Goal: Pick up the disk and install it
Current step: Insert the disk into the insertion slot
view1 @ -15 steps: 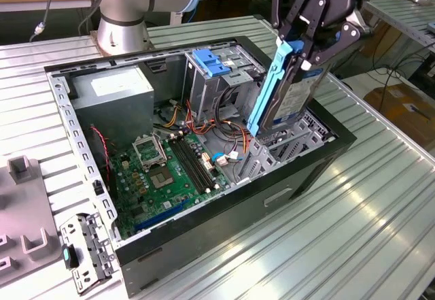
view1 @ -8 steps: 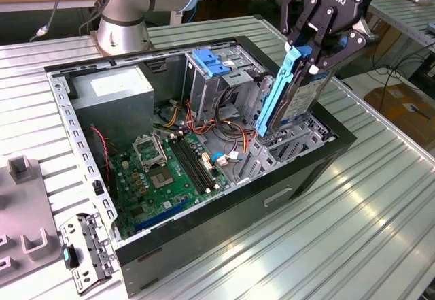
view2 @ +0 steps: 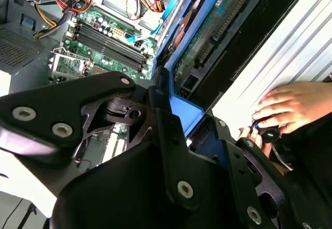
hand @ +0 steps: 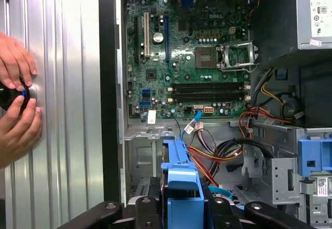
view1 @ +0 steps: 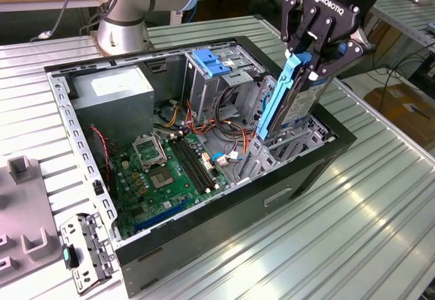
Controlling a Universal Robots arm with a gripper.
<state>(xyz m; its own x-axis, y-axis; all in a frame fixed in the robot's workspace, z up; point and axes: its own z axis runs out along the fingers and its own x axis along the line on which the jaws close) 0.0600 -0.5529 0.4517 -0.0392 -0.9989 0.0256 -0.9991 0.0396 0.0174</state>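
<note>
Exterior view: jaws clamp the blue-railed disk [view1: 282, 106], tilted steeply over the open computer case [view1: 217, 228].

You are looking at white letters on the black body of the pincer [view1: 314, 62] in the exterior view. A white sticker [hand: 317, 11] with small print is sitting on the grey box [hand: 275, 16]. Tiny white marks are showing on the green board [hand: 192, 57], too small to read.
</note>
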